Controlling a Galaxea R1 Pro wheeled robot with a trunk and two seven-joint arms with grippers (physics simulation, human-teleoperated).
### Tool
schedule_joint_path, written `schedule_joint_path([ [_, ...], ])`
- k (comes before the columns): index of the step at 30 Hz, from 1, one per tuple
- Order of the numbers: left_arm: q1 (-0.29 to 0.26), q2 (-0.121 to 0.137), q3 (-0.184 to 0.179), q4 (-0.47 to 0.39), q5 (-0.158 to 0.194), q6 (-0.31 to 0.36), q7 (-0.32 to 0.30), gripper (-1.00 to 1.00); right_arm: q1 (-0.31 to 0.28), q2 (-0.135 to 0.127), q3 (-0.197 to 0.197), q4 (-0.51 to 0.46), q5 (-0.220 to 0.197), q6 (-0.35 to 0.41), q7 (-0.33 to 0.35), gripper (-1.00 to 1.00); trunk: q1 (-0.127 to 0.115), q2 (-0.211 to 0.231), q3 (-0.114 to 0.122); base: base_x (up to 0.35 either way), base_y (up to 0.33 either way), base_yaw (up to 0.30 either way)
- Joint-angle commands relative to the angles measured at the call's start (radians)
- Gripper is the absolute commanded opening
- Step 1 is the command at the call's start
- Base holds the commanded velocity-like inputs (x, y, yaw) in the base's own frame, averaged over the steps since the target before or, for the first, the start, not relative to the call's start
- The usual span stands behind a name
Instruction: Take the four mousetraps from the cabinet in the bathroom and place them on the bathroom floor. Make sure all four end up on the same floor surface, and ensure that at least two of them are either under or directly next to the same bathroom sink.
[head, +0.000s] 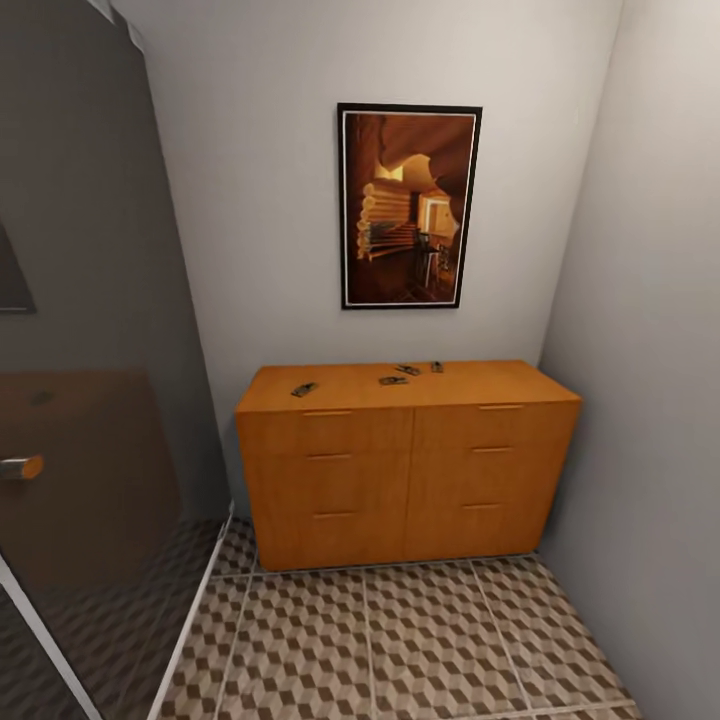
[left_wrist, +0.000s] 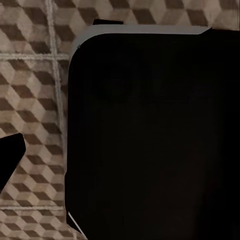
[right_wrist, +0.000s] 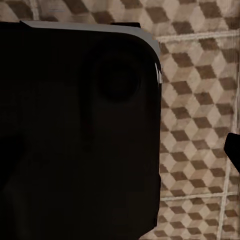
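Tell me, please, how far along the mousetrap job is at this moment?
Nothing is placed yet. All four mousetraps lie on top of the cabinet, none on the bathroom floor. Nothing is in hand. Every pick, and placing two by a sink, is left.

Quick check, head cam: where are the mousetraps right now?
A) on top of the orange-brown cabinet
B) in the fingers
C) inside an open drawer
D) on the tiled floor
A: four mousetraps lie on the top of the cabinet, whose drawers are all shut; none lies on the bathroom floor in front of it.
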Motion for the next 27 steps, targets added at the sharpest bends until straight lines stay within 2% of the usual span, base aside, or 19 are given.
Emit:
schedule_joint_path([
  [1,0.0,0.0,0.001,0.0,0.006,-0.002,0.0,1.0,0.0,0.0,0.0,0.0,-0.001,-0.003,-0.001,1.0,0.001,0.0,-0.001,0.301,-0.108,0.0],
  [20,0.0,0.0,0.002,0.0,0.005,-0.011,0.0,1.0,0.0,0.002,0.001,0.0,0.005,-0.001,-0.001,1.0,0.001,0.0,-0.001,0.292,-0.085,0.0],
  [27,0.0,0.0,0.002,0.0,0.005,-0.012,0.0,1.0,0.0,0.002,0.001,-0.001,0.006,0.0,-0.001,1.0,0.001,0.0,-0.001,0.072,-0.005,0.0],
])
